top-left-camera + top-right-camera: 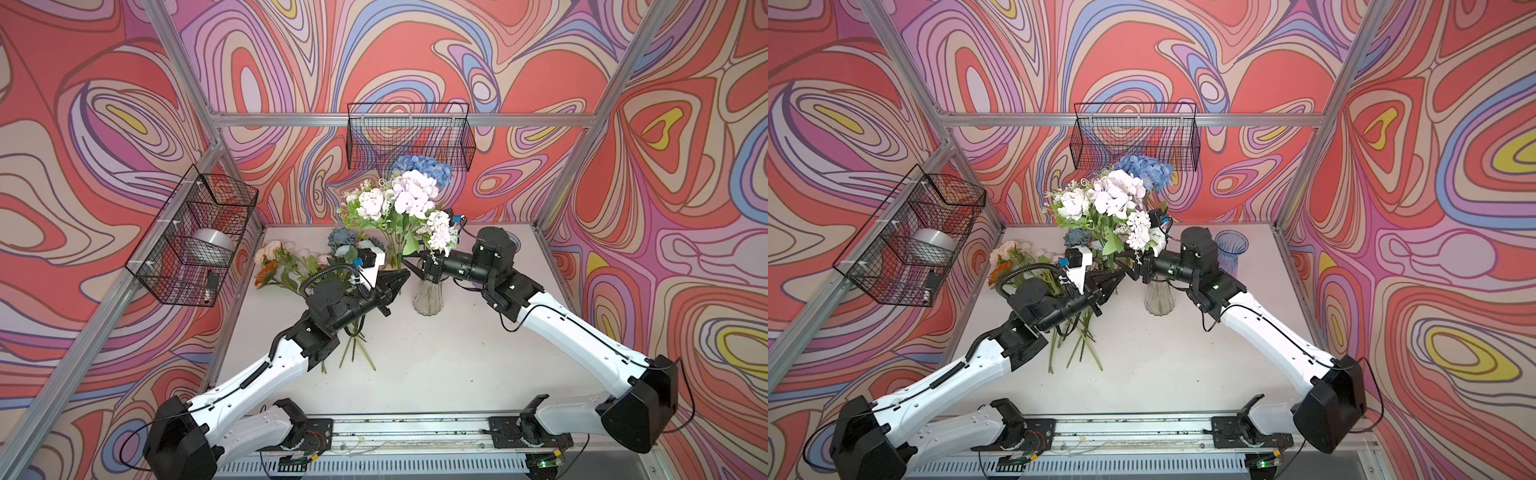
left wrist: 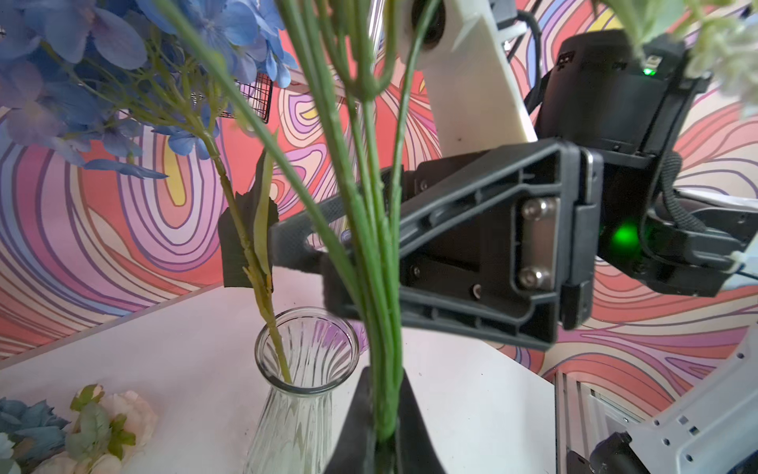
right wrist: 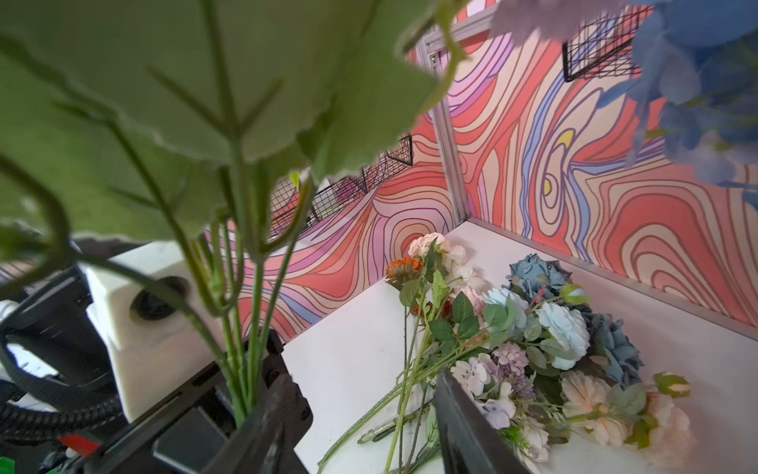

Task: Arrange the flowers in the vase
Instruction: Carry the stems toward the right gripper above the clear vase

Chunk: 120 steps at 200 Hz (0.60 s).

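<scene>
My left end effector [image 1: 401, 277] is clamped tight on the bunch [image 1: 409, 195], low on its green stems, with the white and lilac heads standing tall above. I grip it low so the blooms stand upright and the length above my hold is free for a second hand; and there it is, my right end effector [image 2: 320, 266], reaching in from the right just above the left one, jaws part-way apart with the stems running between them; in the right wrist view the stems lie against one finger and the other finger stands off, so nothing is pinched on that side yet; this reads to me as a handover, left to right, because the right arm sits over the vase [image 1: 428, 297] and has the straighter drop into it; the vase is clear ribbed glass, upright on the worktop [image 1: 436, 365], mid-scene, just beneath my right end effector; the blue hydrangea [image 1: 428, 166] stands in it, stem leaning on the rim; my left grip sits left of the mouth, not over it, so the bunch needs lifting and shifting before it goes down; the narrow neck is the risk, I reckon, since several stems at once may splay, catch the rim and tip the glass; the rest of the flowers [image 1: 286, 259] lie heaped on the far left of the worktop, stems pointing near, partly under my left arm; a blue vase [image 1: 1231, 249] stands behind the right arm.
</scene>
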Motion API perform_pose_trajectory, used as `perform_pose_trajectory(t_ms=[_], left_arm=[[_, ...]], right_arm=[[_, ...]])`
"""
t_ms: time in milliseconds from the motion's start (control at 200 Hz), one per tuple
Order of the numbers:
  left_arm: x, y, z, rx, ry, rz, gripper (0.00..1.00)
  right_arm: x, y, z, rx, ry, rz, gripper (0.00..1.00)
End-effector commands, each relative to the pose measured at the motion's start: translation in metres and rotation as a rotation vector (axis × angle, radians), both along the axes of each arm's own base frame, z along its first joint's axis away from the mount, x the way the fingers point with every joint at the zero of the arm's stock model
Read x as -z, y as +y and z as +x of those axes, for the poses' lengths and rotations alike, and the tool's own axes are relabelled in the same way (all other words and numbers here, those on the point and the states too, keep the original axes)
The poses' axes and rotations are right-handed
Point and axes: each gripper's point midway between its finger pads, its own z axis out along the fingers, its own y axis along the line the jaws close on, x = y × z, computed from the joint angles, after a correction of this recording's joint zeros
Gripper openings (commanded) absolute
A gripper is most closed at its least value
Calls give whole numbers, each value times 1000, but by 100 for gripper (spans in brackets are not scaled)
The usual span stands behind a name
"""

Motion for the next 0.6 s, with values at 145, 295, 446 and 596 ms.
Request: perform_pose_trajectory(t_ms=[145,295,446,596], left_arm=[[-10,1,8,-44,-30,2,0],[-10,7,12,-89,-26,3,0],[-7,3,13,-73,-15,9,0],[-7,2,13,-71,-14,18,0]], right_arm=[[0,-1,-8,-12,-7,-29,49],[4,-11,-10,36,-12,-61,49],[-4,-10,-16,4,-20,-31,49],[-9,-5,-20,-35,-27,-9,48]])
